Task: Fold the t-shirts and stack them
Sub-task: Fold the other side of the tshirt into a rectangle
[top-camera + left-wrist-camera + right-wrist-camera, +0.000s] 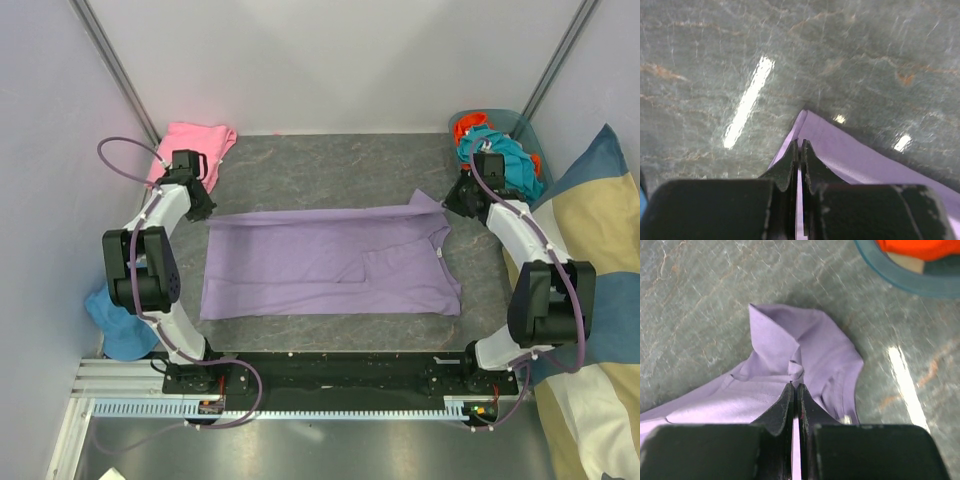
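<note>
**Lavender shirt pinched at both far corners**

The lavender t-shirt (330,262) lies spread mid-table. The left gripper (799,145) and right gripper (795,387) each clamp a far corner. A strip of table (330,165) runs beyond its far edge. The pink t-shirt (195,142) sits far-left.

- The left arm (165,208) hides the near edge of the pink t-shirt (205,137).
- The striped cushion (600,230) runs off our top view's right edge.
- Our right wrist view crops the teal basket (889,273).
</note>
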Tool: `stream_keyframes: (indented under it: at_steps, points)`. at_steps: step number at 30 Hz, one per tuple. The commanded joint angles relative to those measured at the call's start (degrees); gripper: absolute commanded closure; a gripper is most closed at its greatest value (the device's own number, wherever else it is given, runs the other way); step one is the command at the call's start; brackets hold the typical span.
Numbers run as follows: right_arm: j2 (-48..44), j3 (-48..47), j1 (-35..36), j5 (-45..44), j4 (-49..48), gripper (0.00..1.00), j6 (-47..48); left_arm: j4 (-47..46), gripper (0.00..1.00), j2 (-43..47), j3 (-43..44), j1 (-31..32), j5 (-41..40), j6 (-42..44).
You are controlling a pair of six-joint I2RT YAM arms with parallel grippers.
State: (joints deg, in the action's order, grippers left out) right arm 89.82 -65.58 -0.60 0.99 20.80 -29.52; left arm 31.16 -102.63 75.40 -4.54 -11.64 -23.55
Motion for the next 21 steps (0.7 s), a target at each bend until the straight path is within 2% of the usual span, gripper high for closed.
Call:
stream_keyframes:
  at_steps: [1,21]
  points:
    - [-6.4,2.1,-0.2,-3.9,2.4,1.0,-0.6,1.5,0.98,4.4,-2.6,-0.8,-3.3,-1.4]
    - [-20.6,18.9,-0.2,1.0,8.3,1.0,-2.5,4.3,0.98,12.5,-14.0,-1.0,-3.1,-6.9]
